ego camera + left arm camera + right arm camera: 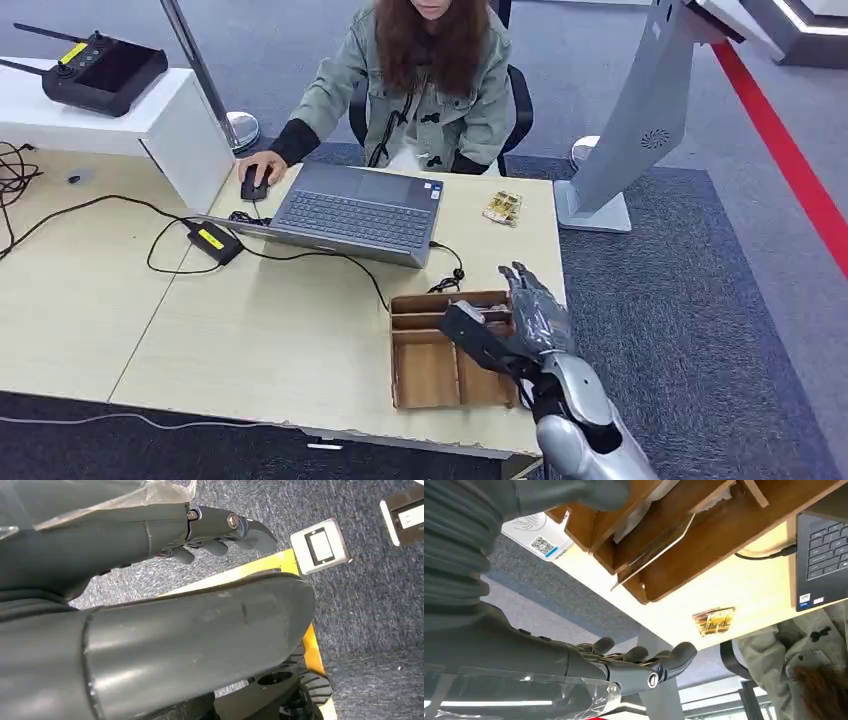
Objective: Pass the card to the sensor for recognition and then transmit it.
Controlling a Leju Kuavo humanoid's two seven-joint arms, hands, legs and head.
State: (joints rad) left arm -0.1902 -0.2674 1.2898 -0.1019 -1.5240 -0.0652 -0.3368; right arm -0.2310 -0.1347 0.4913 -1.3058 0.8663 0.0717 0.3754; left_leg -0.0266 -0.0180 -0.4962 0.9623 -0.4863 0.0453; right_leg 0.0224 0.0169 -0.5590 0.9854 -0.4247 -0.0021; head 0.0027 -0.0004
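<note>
While the right hand (528, 320) hovered open and empty over the wooden tray (425, 375), a card (656, 550) leaned in one compartment: likely thin, light, slippery; best pinched by its raised edge.

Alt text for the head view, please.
The robot's right hand hovers open over a wooden tray at the near right edge of a desk. Beyond it a seated person works a laptop and mouse.
</note>
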